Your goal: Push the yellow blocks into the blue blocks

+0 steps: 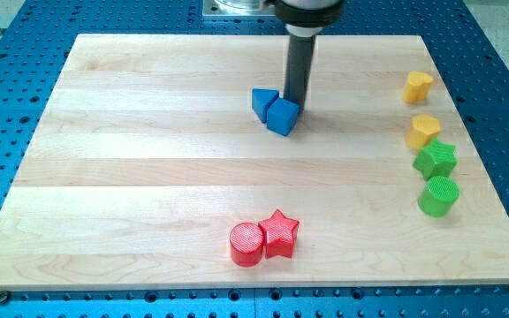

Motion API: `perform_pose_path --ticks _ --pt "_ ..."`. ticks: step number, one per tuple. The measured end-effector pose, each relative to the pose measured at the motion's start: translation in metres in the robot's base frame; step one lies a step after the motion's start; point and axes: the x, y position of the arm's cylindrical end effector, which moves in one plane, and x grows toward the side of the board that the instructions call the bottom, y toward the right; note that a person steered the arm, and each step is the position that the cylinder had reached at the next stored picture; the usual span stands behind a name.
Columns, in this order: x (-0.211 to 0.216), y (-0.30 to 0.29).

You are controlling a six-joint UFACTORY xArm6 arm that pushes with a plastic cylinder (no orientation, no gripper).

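My tip [293, 102] touches the blue cube [282, 117] (second blue block [263, 102] alongside) — both yellow blocks [418, 86] [422, 130] far right on the desk [148, 177]; no gripper fitted.

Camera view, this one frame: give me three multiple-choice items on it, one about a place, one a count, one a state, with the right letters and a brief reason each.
1. Where is my tip?
A. beside the red blocks
B. right against the blue blocks, on their right
C. between the yellow blocks

2. How many green blocks are on the board?
A. one
B. two
C. three

3. How do the two yellow blocks stand?
A. touching the blue blocks
B. stacked
C. apart, at the view's right edge

Answers:
1 B: the rod ends at the blue cube, which touches the other blue block.
2 B: a green star-like block and a green cylinder.
3 C: the upper yellow block and lower yellow block have bare board between them.
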Motion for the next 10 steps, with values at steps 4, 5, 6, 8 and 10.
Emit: perform_pose_path --ticks 4,5,6,8,10 --pt "-0.065 0.134" --pt "-0.066 0.001" --pt "-0.066 0.089" --pt "-0.005 0.091" --pt "0.041 0.064"
